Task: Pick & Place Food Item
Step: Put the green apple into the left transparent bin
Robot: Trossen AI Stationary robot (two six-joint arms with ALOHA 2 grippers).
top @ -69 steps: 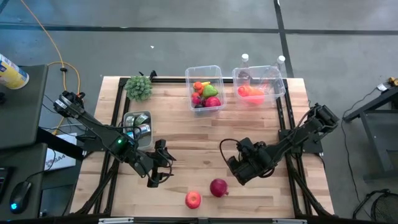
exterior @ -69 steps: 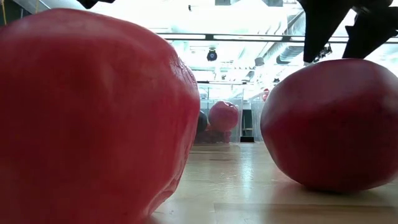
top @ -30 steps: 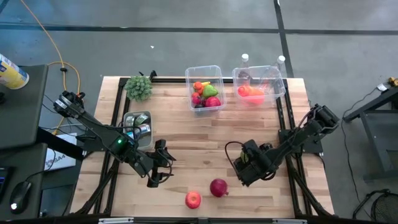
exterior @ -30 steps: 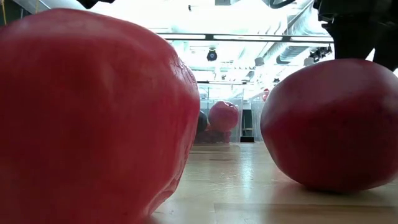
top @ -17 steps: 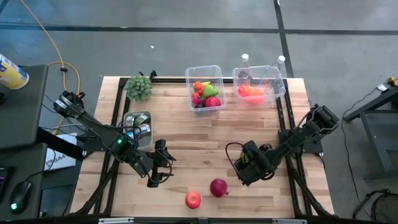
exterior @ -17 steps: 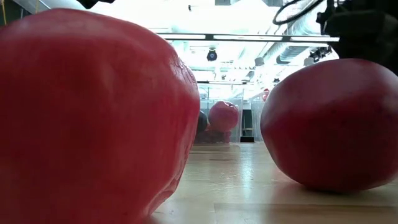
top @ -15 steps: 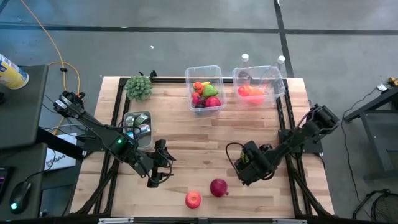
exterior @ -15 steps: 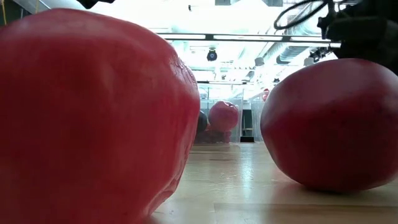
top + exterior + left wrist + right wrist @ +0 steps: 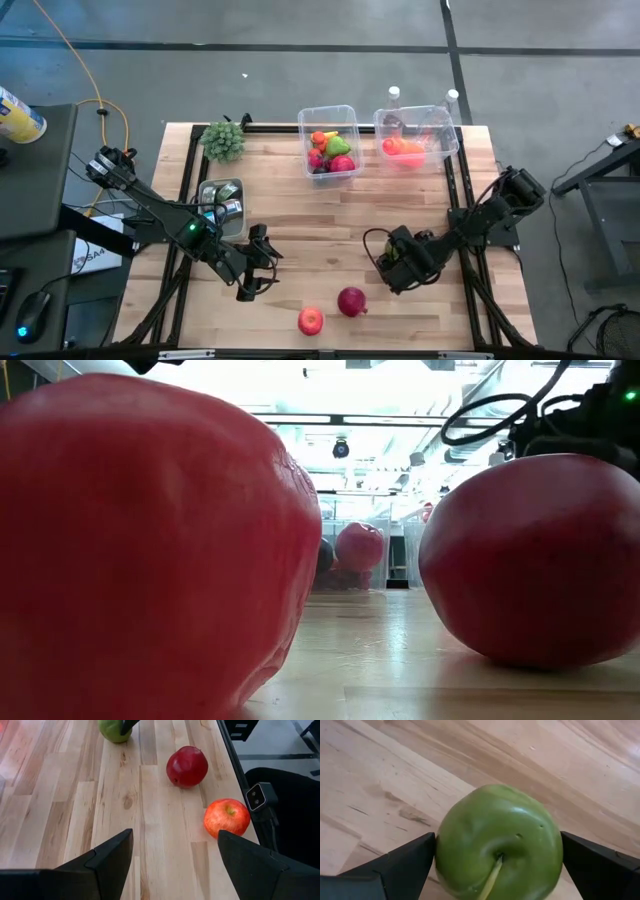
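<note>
Right gripper (image 9: pixel 385 268): down low at the table (image 9: pixel 300 240), right of centre, just up-right of the dark red fruit. Fingers (image 9: pixel 400 865) sit on either side of a green apple (image 9: pixel 497 842), still open, not clamped on it. Can't tell if the apple is off the wood.
Green apple: between the right gripper's fingers, stem toward the wrist cam; mostly hidden under the gripper from above. Also shows at the edge of the left wrist view (image 9: pixel 115 729).
Left gripper (image 9: pixel 262 262): raised over the table's near-left area, fingers (image 9: pixel 107 857) part open, nothing between them. Waiting.
Dark red fruit (image 9: pixel 351 301): on the wood near the front edge, centre-right, just beside the right gripper.
Red apple (image 9: pixel 311 320): on the wood at the front edge, just left of the dark red fruit, not touching it.
Left bin (image 9: pixel 305 118): clear, far centre, holds mixed fruit.
Right bin (image 9: pixel 447 128): clear, far right, an orange item inside.
Green plant (image 9: pixel 224 141): far-left corner.
Grey bin of cans: left side, near the left arm.
</note>
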